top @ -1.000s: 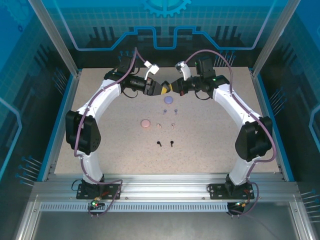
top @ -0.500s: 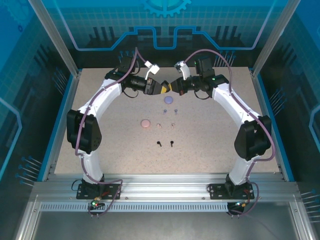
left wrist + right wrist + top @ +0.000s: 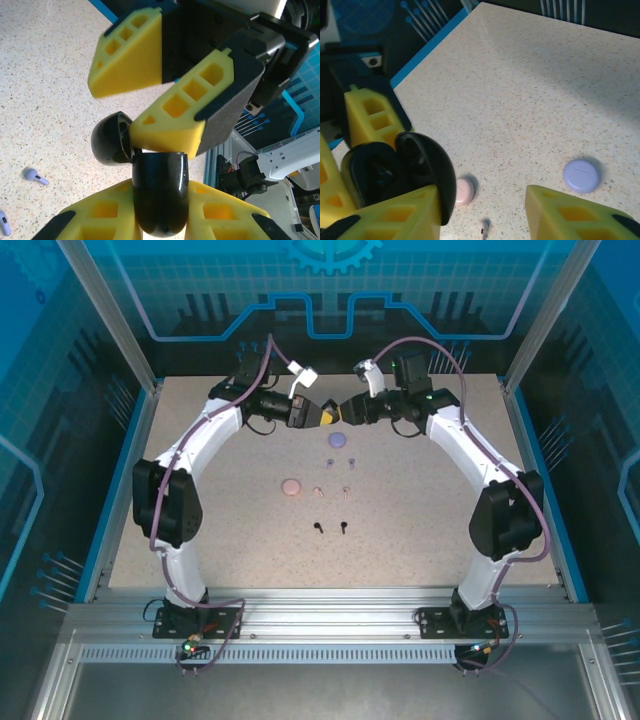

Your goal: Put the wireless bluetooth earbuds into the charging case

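My left gripper (image 3: 160, 200) is shut on the body of a black charging case (image 3: 160, 170), held up at the back of the table (image 3: 318, 416). The case's lid (image 3: 111, 138) stands open to one side. My right gripper (image 3: 484, 200) is open, its left finger (image 3: 395, 215) pressed against the black lid (image 3: 432, 175). On the table lie the black earbuds (image 3: 318, 528) (image 3: 342, 528), the pale pink earbuds (image 3: 318, 491) (image 3: 345, 491) and the purple earbuds (image 3: 330, 462) (image 3: 350, 462). One purple earbud (image 3: 34, 175) lies below the held case.
A round purple case (image 3: 338, 439) lies shut just in front of both grippers, and a round pink case (image 3: 291, 487) lies shut left of the pink earbuds. Blue walls and aluminium posts ring the speckled table (image 3: 430, 510).
My right gripper has edged right, slightly away from the left gripper. The left gripper has barely moved.
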Robot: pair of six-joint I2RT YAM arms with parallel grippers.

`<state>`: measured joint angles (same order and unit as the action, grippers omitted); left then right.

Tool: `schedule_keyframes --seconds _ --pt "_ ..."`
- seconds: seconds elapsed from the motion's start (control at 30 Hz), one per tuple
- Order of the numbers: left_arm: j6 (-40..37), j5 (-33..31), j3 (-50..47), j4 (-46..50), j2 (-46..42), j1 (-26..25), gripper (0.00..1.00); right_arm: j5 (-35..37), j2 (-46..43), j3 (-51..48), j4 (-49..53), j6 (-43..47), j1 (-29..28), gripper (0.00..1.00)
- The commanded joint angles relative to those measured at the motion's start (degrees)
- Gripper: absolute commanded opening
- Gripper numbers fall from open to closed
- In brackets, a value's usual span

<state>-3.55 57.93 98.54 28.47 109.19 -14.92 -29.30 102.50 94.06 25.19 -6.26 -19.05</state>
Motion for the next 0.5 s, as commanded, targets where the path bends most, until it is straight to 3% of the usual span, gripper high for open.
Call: schedule_keyframes --seconds 0.0,0.23,0.47 --pt "6.4 -2.0 -5.8 -11.1 -3.7 1.3 0.00 -0.2 -5.2 -1.8 -0.4 -2.6 -0.9 0.55" --pt "15.5 -6.0 -16.6 -26.0 -11.9 2.8 0.00 6.3 -13.5 -9.7 -0.1 -7.0 -1.9 0.60" --pt "20.3 -10.3 -26.9 -34.6 -22.3 2.8 0.00 15.7 -20.6 -19.1 0.4 -11.4 -7.0 0.61"
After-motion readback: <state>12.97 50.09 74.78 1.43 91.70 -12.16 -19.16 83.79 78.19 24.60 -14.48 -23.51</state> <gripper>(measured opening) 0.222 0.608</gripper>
